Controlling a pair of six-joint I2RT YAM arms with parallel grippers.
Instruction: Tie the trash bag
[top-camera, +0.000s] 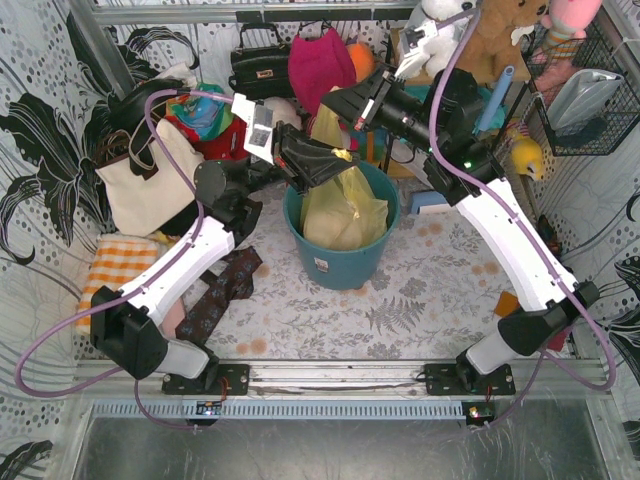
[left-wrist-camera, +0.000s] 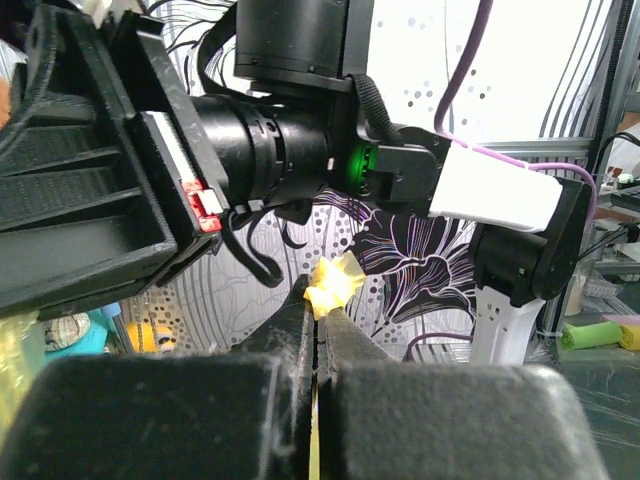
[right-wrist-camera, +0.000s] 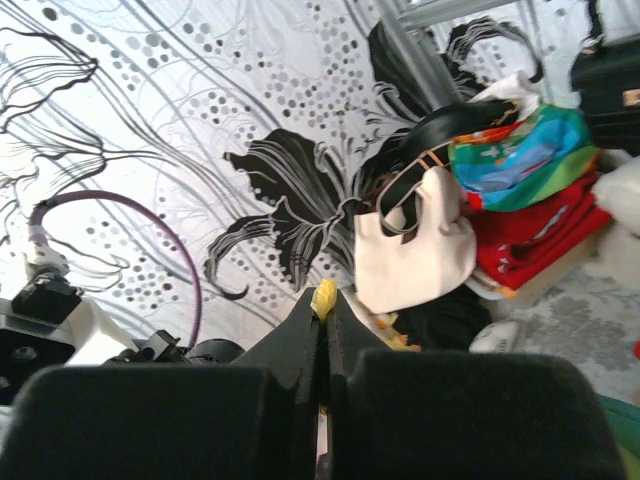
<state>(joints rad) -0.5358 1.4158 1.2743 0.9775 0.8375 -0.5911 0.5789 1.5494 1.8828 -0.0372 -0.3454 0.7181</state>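
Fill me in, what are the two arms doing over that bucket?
They're tying the trash bag, which sits in the teal bucket. The left gripper and right gripper are each shut on a pinch of the bag's yellow plastic, held up above the bucket's rim with the two arms close together. No knot shows in these views.
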